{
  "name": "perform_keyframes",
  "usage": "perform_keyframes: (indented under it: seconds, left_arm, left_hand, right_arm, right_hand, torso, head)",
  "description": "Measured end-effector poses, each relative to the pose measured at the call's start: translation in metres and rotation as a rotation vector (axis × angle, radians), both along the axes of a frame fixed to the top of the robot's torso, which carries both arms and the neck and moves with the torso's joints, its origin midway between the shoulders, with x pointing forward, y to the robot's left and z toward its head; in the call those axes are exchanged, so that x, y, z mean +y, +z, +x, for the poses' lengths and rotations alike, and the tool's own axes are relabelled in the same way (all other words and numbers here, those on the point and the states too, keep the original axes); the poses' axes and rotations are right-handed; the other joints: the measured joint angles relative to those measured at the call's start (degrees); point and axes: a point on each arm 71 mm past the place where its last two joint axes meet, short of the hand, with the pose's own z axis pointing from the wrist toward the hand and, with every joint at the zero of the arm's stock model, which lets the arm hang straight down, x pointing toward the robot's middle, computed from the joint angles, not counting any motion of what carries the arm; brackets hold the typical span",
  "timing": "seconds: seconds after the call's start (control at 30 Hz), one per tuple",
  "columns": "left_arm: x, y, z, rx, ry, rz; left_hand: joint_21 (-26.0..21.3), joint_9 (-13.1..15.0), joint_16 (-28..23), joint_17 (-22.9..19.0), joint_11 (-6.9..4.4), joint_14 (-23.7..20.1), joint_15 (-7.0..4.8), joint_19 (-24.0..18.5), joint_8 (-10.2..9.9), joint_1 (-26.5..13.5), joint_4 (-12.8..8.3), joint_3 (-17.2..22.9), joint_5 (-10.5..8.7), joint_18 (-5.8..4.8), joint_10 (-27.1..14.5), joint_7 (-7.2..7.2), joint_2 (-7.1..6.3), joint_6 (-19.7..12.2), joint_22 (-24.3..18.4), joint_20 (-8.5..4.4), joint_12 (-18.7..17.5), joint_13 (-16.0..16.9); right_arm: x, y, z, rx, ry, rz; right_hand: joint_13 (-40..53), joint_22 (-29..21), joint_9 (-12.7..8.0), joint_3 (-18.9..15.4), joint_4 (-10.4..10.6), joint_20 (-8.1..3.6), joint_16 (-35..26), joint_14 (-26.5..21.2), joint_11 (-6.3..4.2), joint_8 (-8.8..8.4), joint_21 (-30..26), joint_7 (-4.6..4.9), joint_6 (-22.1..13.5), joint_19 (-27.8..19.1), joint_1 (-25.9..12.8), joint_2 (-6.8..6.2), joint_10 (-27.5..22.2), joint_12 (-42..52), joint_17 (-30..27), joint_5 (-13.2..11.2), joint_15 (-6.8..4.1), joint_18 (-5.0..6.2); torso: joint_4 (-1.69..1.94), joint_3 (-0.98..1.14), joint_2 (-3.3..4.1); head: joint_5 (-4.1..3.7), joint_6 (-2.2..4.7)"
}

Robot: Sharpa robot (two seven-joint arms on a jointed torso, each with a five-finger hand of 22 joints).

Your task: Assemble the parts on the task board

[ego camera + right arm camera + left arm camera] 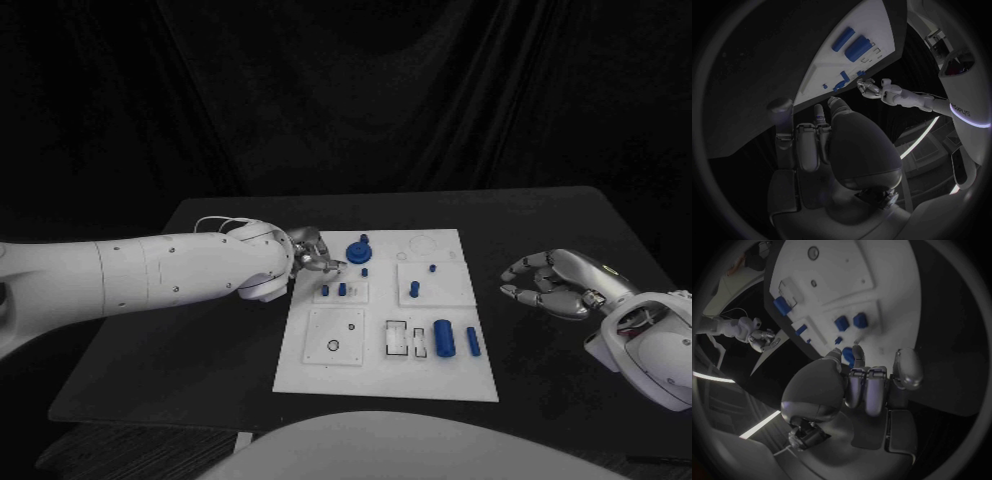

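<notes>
The left hand [310, 258] hovers at the board's [339, 375] far left corner, fingers part-curled beside a round blue part [359, 247] (whether they grip anything, I cannot tell). The right hand [554, 282] hangs loosely curled and empty over the black table [173, 350], well right of the board. No writing is legible on the board. Two blue cylinders [456, 338] lie near the board's right edge.

A black worktop [216, 340] spans the scene from left to right, its surface plain and matte, with its far corners rounded. Beyond its far edge hangs a dark curtain [375, 90], falling in soft vertical folds across the whole background behind the worktop.
</notes>
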Motion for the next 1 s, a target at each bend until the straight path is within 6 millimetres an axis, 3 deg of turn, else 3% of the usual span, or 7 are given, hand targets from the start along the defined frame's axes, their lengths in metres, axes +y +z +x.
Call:
perform_keyframes:
  seconds: [0.13, 0.33, 0.43, 0.5, 0.6, 0.9, 1.0]
  left_arm:
    - [-0.002, 0.037, 0.020, -0.191, -0.066, -0.092]
    - [-0.012, 0.076, 0.034, -0.414, -0.251, -0.164]
    - [-0.020, 0.083, 0.034, -0.486, -0.366, -0.143]
    - [-0.026, 0.085, 0.034, -0.518, -0.433, -0.119]
    - [-0.034, 0.084, 0.033, -0.551, -0.530, -0.074]
    - [-0.042, 0.071, 0.028, -0.555, -0.661, 0.017]
    - [-0.046, 0.067, 0.027, -0.549, -0.683, 0.026]
  left_hand:
    - [-3.02, -0.82, 0.00, 0.00, 1.60, 0.06, 1.55, -3.88, 0.00, 6.97, -1.07, -0.15, -1.19, 0.85, -1.49, 1.40, -0.95, -3.45, 0.00, 1.00, -5.87, 0.01]
    - [1.05, -4.65, -1.08, 0.00, 2.89, 0.08, 2.95, -4.06, -0.52, 15.92, -2.71, 1.38, -4.71, 0.86, -14.46, 2.71, -1.49, -8.88, 0.00, 2.35, -17.77, -0.28]
    - [4.21, -10.28, -0.89, 0.00, 3.46, 0.01, 3.45, -2.23, -2.87, 18.79, -1.66, 2.73, -6.11, 0.86, -32.84, 1.78, -2.18, -9.54, 0.00, 3.06, -38.11, -14.23]
    - [5.27, -15.42, -1.41, 0.00, 3.36, -0.01, 3.48, -1.80, -4.69, 19.42, -0.48, 3.66, -6.50, 0.87, -34.92, 1.73, -2.78, -7.90, 0.00, 3.49, -43.56, -19.30]
    - [6.10, -21.85, -1.59, 0.00, 3.43, -0.01, 3.48, -1.22, -7.07, 20.01, 0.91, 4.47, -6.53, 0.87, -34.99, 1.54, -2.90, -4.12, 0.00, 3.82, -45.64, -22.31]
    - [7.28, -26.49, -1.60, 0.04, 3.28, -0.02, 3.47, -0.25, -8.70, 21.48, 0.57, 5.55, -6.07, -0.10, -34.51, 1.70, -3.18, -1.67, 0.00, 3.80, -45.23, -23.46]
    - [8.43, -30.28, -3.89, 0.04, 3.25, -1.57, 3.14, 1.09, -11.45, 24.24, -0.70, 8.31, -4.96, -0.10, -34.87, 2.42, -3.93, -1.08, 0.00, 3.77, -50.28, -28.27]
  right_arm:
    - [-0.002, 0.002, -0.003, -0.006, -0.002, 0.007]
    - [-0.002, 0.013, -0.002, -0.052, -0.002, 0.028]
    - [0.000, 0.018, -0.001, -0.077, 0.001, 0.038]
    - [0.000, 0.020, 0.000, -0.087, 0.002, 0.043]
    - [0.001, 0.021, 0.000, -0.095, 0.004, 0.046]
    - [0.000, 0.021, 0.001, -0.099, 0.007, 0.046]
    - [0.001, 0.021, 0.001, -0.099, 0.009, 0.046]
  right_hand:
    - [0.03, 0.00, 0.00, 0.09, -0.09, 0.00, 0.00, 0.00, 0.00, 0.00, 0.50, -0.16, 0.67, 0.00, 0.01, 0.01, 0.00, -0.14, 0.00, 0.24, 0.00, 0.00]
    - [0.01, 0.00, 0.00, 0.54, -0.06, -0.19, 0.00, 0.00, 0.00, 0.30, 2.06, -0.21, 1.22, 0.82, 0.48, -0.29, 0.00, 0.15, 0.00, 1.81, 0.00, 0.01]
    - [0.00, 0.00, -0.05, 0.69, 0.09, -0.19, 0.00, 0.00, 0.00, 0.30, 2.06, -0.21, 1.22, 0.82, 0.48, -0.28, 0.00, 0.27, 0.00, 1.81, 0.00, 0.01]
    - [-0.01, 0.03, -0.05, 0.69, 0.09, -0.19, 0.00, 0.00, 0.00, 0.30, 2.06, -0.21, 1.21, 0.82, 0.49, -0.28, 0.00, 0.28, 0.00, 1.81, 0.00, 0.00]
    - [-0.02, 0.04, -0.05, 0.69, 0.09, -0.19, 0.00, 0.00, 0.01, 0.30, 2.06, -0.42, 1.42, 0.82, 0.49, -0.28, 0.00, 0.33, 0.00, 1.83, 0.00, 0.01]
    - [-0.02, 0.03, -0.11, 0.85, 0.25, -0.19, 0.00, 0.00, 0.01, 0.30, 1.65, -0.42, 1.42, 0.82, 0.54, -0.22, 0.00, 0.34, 0.00, 2.03, 0.00, 0.01]
    - [-0.02, 0.03, -0.11, 0.85, 0.25, -0.19, 0.00, 0.00, 0.01, 0.30, 1.65, -0.42, 1.42, 0.82, 0.54, -0.22, 0.00, 0.21, 0.00, 2.03, 0.00, 0.01]
  torso:
    - [-0.10, -0.07, 0.15]
    - [-0.21, -0.18, 0.47]
    - [-0.25, -0.21, 0.63]
    - [-0.25, -0.25, 0.79]
    - [-0.15, -0.29, 1.04]
    - [0.24, -0.47, 1.49]
    - [0.27, -0.49, 1.54]
  head:
    - [0.23, 0.00]
    - [1.05, 0.00]
    - [1.53, 0.00]
    - [1.68, 0.00]
    - [1.74, 0.00]
    - [1.79, 0.00]
    - [1.92, 0.00]
